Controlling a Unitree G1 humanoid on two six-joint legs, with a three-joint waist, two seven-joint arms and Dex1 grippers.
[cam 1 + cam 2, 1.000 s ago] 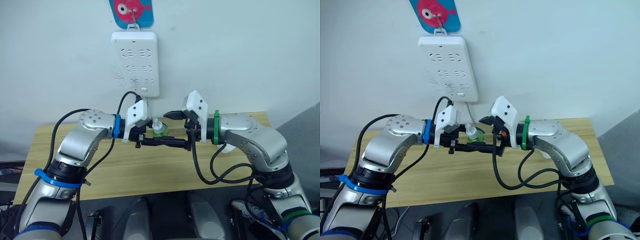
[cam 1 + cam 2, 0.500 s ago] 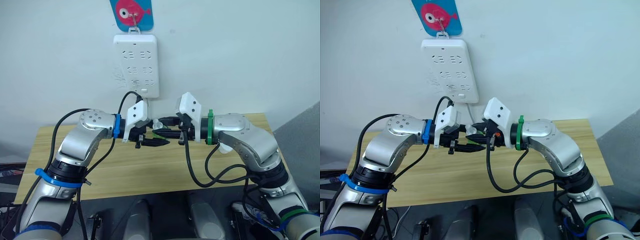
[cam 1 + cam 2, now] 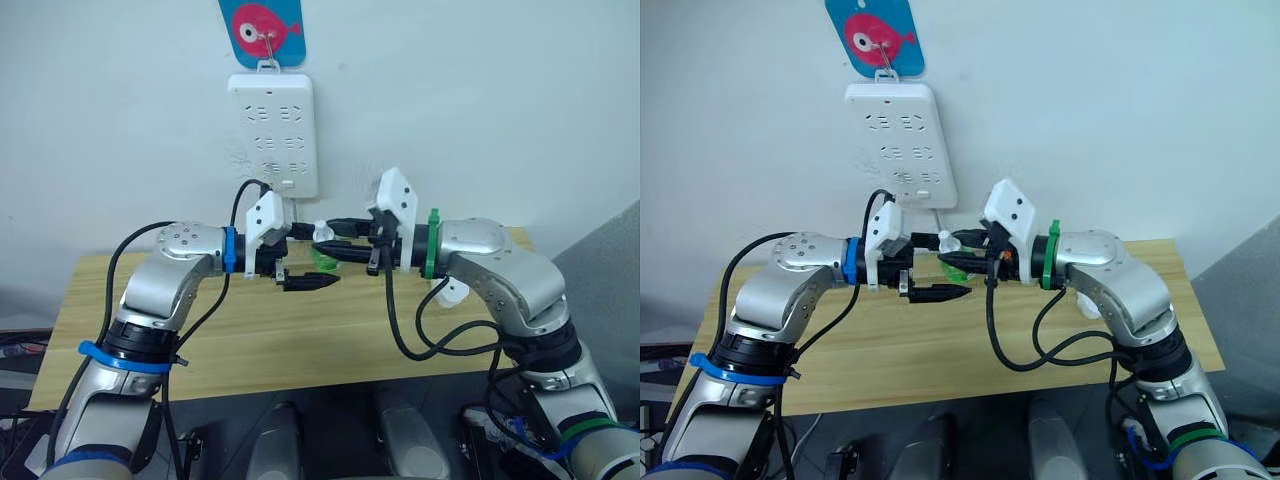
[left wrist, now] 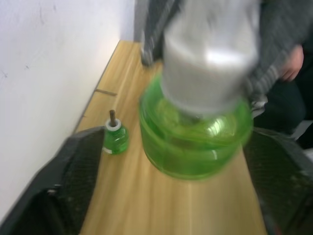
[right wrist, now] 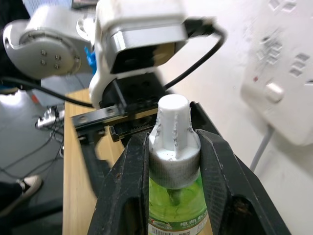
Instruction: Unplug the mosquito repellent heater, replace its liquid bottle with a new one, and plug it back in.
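Note:
A green liquid bottle (image 3: 323,236) with a white cap hangs in the air in front of the wall, above the table. My right gripper (image 5: 173,142) is shut on its cap. My left gripper (image 3: 318,256) faces it from the other side, open, its fingers (image 4: 73,181) spread wide around the bottle's base (image 4: 195,137) without holding it. A second small green bottle (image 4: 116,138) with a bare wick stands on the table by the wall. Of the heater, a rounded white bit (image 3: 452,291) peeks from behind my right forearm.
A long white power strip (image 3: 273,132) hangs on the wall under a blue fish hook (image 3: 262,22), its cord dropping behind my grippers. The wooden table (image 3: 300,340) runs along the wall. A person's hand shows at the table's far end.
My right gripper moved in and shut on the capped bottle, which my left gripper was holding. The left gripper then opened and let go.

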